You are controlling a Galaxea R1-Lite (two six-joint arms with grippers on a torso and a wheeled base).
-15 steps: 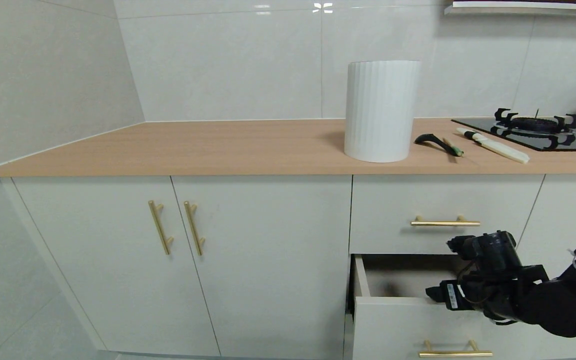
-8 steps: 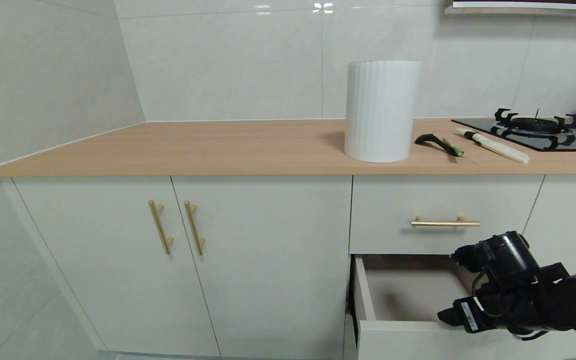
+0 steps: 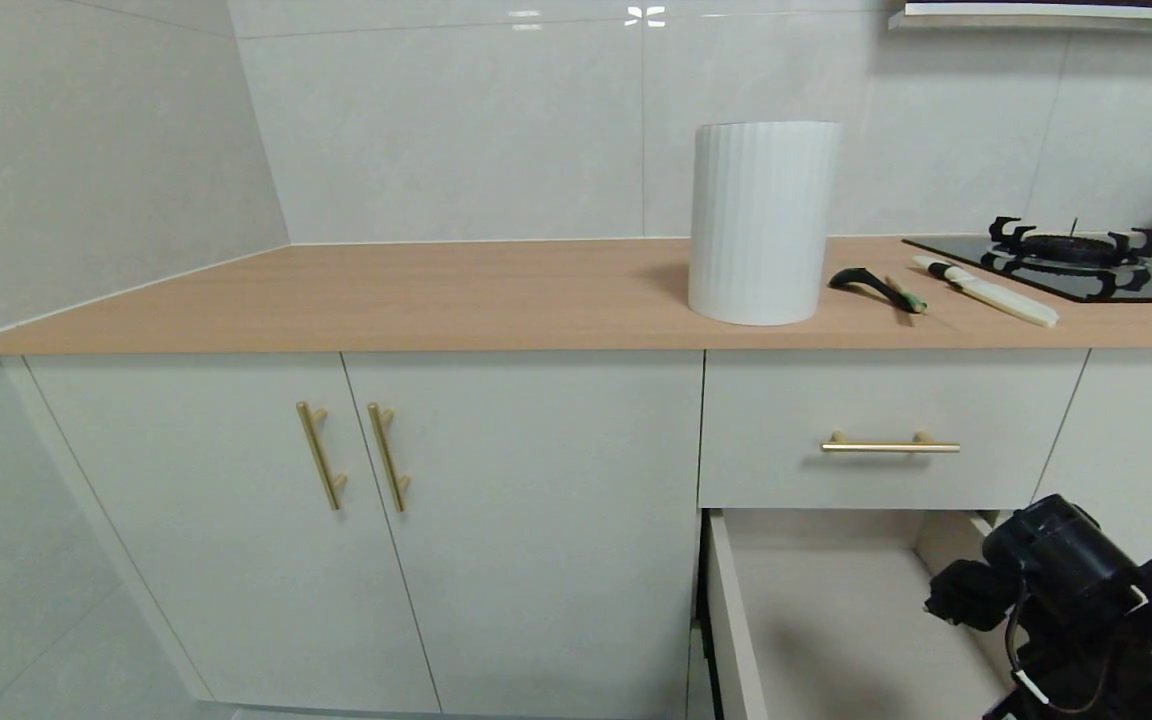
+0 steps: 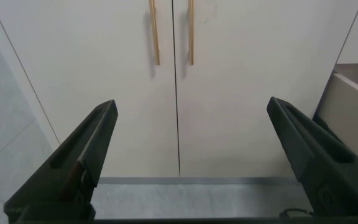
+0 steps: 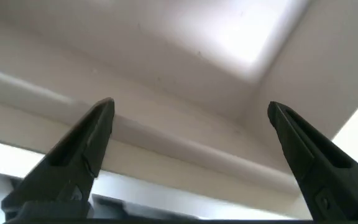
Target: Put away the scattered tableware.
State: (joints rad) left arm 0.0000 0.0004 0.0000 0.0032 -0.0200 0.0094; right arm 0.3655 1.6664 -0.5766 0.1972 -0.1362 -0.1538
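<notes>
Head view, lower right: drawer [image 3: 836, 620] open, right gripper [image 5: 189, 106] spread and empty; next likely fetching the white knife [image 3: 986, 288], upper right.

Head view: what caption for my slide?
Open lower drawer below a counter holding a white canister, dark utensil and pale utensil.

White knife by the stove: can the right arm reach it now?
Probably yes. The white knife lies uncovered on the counter; the open right gripper is low by the drawer and must rise first.
</notes>
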